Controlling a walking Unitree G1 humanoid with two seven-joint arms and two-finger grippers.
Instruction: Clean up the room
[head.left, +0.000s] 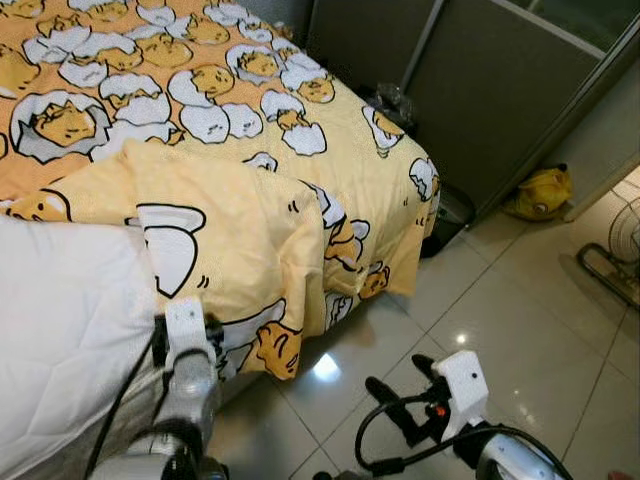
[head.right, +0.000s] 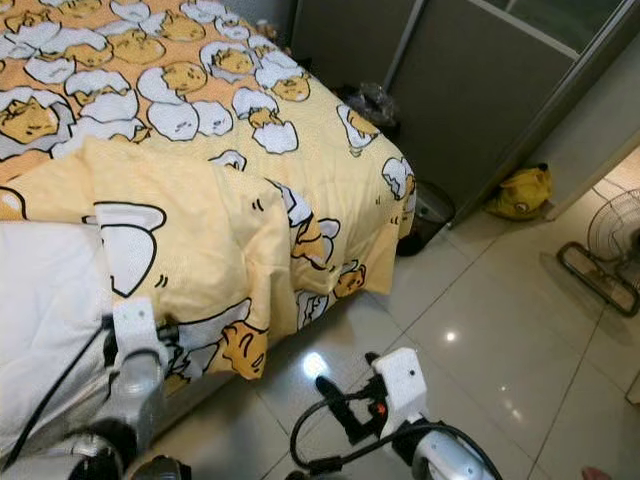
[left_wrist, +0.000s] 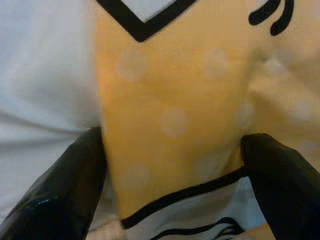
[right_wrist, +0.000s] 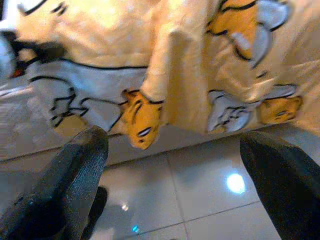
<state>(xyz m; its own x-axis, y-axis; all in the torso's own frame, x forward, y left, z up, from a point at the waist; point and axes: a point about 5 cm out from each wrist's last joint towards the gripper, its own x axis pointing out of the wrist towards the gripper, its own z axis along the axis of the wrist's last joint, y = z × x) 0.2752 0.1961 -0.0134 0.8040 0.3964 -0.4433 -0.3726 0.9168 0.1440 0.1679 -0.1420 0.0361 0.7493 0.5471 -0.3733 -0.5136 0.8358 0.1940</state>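
Grippers nearest the camera: left gripper (left_wrist: 170, 165) at the bed's near edge, jaws spread wide with the yellow blanket (head.left: 240, 230) pressed between the fingers (left_wrist: 60, 190), nothing clamped. Right gripper (right_wrist: 170, 185) over the tiled floor (head.left: 520, 340) beside the bed, jaws open and empty. Blanket folded back off the white mattress (head.left: 60, 330), its corner hanging over the bed's side. Beyond the bed's foot, a yellow bag (head.left: 540, 192) and a fan (head.left: 618, 255).

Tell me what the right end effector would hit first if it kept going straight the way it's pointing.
Probably the hanging edge of the yellow cartoon-print blanket, where it drapes off the bed. The right end effector is open over the tiled floor and points at that drape; depth is hard to judge.
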